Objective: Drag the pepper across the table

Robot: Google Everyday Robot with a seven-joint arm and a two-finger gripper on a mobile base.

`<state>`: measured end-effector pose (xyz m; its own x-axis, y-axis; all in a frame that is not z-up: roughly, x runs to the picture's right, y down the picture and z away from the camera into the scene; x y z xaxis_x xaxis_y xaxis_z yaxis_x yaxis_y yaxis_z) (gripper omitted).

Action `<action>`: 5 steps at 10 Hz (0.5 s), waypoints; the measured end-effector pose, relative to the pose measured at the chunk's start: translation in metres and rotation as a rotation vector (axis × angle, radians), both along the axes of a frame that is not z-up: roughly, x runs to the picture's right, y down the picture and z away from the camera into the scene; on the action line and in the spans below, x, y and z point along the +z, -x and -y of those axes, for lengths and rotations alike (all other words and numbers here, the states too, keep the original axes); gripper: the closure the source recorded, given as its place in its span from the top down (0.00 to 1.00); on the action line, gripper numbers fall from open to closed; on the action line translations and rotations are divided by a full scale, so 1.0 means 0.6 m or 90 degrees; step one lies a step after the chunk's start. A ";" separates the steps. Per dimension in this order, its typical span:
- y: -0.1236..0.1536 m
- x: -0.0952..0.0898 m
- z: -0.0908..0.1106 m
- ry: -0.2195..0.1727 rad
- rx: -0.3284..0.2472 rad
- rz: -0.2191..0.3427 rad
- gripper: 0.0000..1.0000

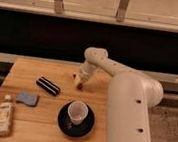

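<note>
The pepper point(80, 87) shows as a small dark red tip on the light wooden table point(31, 74), just below my gripper. My gripper point(79, 81) reaches down from the white arm onto the table's far middle, right over the pepper and hiding most of it. The arm's large white body fills the right side of the camera view.
A black rectangular bar with a white stripe point(48, 86) lies left of the gripper. A white cup point(77, 112) stands on a dark saucer point(75, 121) in front of it. A blue sponge point(27, 98) and a small bottle point(4, 115) lie at the front left.
</note>
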<state>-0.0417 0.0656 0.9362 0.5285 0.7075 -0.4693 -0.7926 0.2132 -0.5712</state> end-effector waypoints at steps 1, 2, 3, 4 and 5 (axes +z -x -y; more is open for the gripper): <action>0.003 -0.009 0.017 -0.012 0.001 0.003 0.00; 0.007 -0.010 0.023 -0.015 -0.004 0.005 0.00; 0.024 -0.006 0.032 -0.023 -0.015 0.013 0.00; 0.047 0.000 0.040 -0.028 -0.028 0.026 0.00; 0.063 0.005 0.045 -0.030 -0.035 0.034 0.00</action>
<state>-0.0795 0.0387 0.9394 0.5907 0.6976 -0.4054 -0.7473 0.2834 -0.6011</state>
